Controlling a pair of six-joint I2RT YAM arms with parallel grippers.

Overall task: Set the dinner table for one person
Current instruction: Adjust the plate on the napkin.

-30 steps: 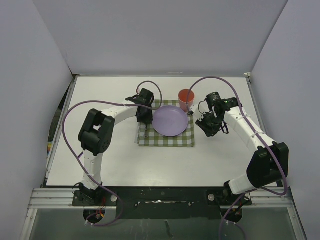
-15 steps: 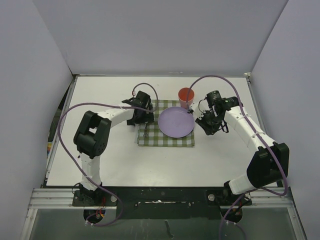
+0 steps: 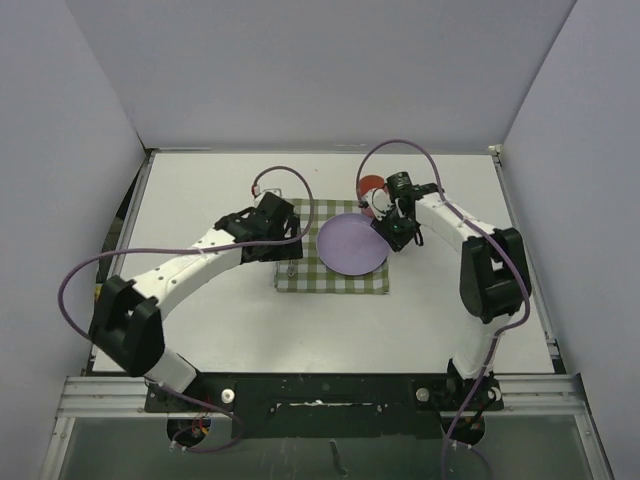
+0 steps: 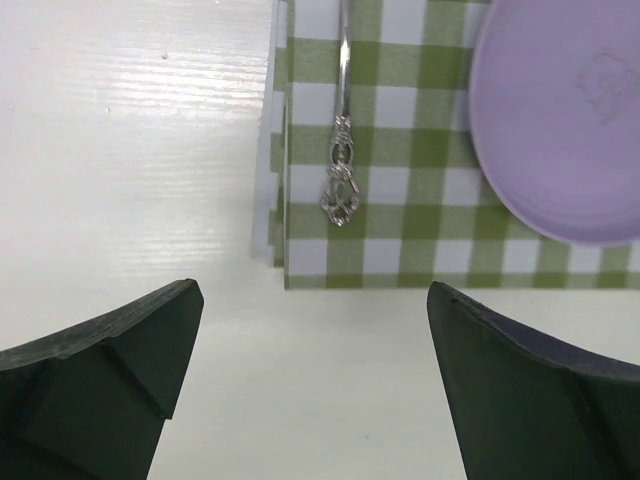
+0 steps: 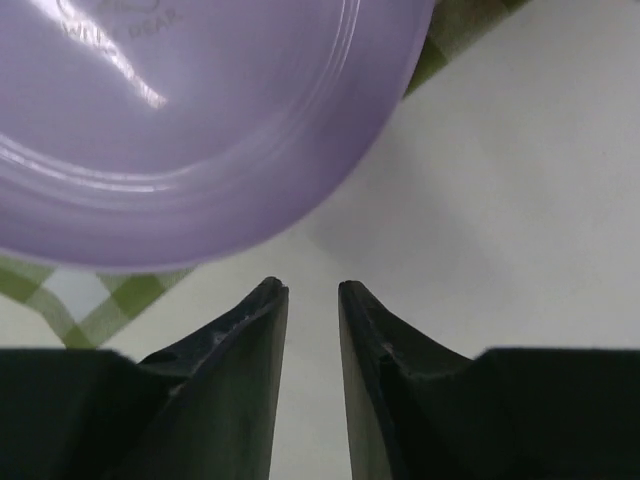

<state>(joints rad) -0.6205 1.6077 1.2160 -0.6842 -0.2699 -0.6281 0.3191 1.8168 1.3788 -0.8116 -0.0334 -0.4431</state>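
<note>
Purple plate (image 3: pixel 352 246) on green-checked cloth (image 3: pixel 330 282); silver utensil (image 4: pixel 342 150) on cloth left of plate; red cup (image 3: pixel 370 184) behind.

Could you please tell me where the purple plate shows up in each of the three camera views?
Top external: the purple plate lies near the picture's centre.
Left wrist: upper right corner, cut off.
Right wrist: fills the top.
Shared landmark: the green checked cloth beneath it.

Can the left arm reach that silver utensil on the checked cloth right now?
Probably yes: the left arm's open fingers hover just short of the utensil, nothing lies between, and the plate sits clear to its side.
</note>
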